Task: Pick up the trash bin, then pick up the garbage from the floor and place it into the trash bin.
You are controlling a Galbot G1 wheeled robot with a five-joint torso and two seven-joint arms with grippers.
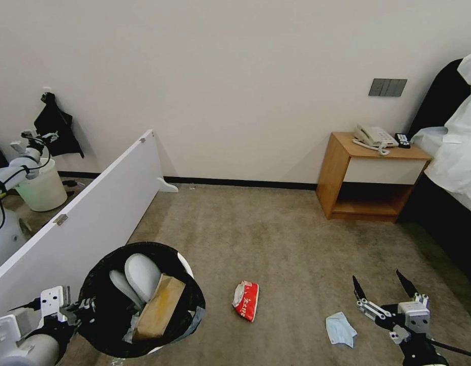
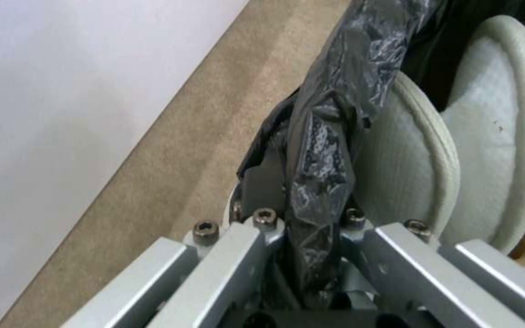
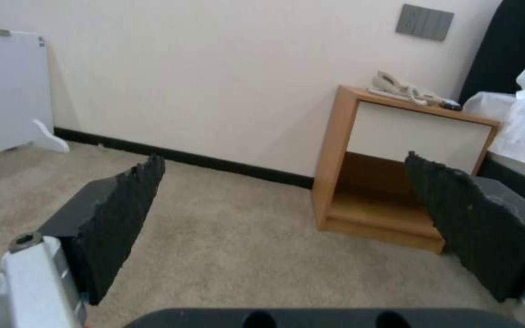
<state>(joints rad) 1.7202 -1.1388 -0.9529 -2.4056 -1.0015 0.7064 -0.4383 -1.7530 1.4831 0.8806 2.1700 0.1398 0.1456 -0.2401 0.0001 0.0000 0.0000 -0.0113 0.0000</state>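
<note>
The trash bin [image 1: 95, 272], white with a black bag over its rim, is at the lower left of the head view. My left gripper [image 1: 83, 306] is shut on its near rim; the left wrist view shows my left gripper [image 2: 308, 218] pinching the crinkly black bag [image 2: 323, 150]. Inside the bin lie two white slippers [image 1: 141, 274] and a brown paper bag [image 1: 159, 307]. On the carpet lie a red snack packet [image 1: 246, 300] and a pale-blue mask [image 1: 340, 329]. My right gripper [image 1: 378, 277] hangs open just right of the mask, with nothing between its fingers [image 3: 123, 214].
A white panel [image 1: 93, 213] stands on edge along the left, behind the bin. A pale bucket [image 1: 42, 188] sits beyond it. A wooden nightstand [image 1: 342, 178] with a phone stands against the wall; a bed [image 1: 454, 168] fills the right edge. Bare carpet [image 1: 256, 234] lies between.
</note>
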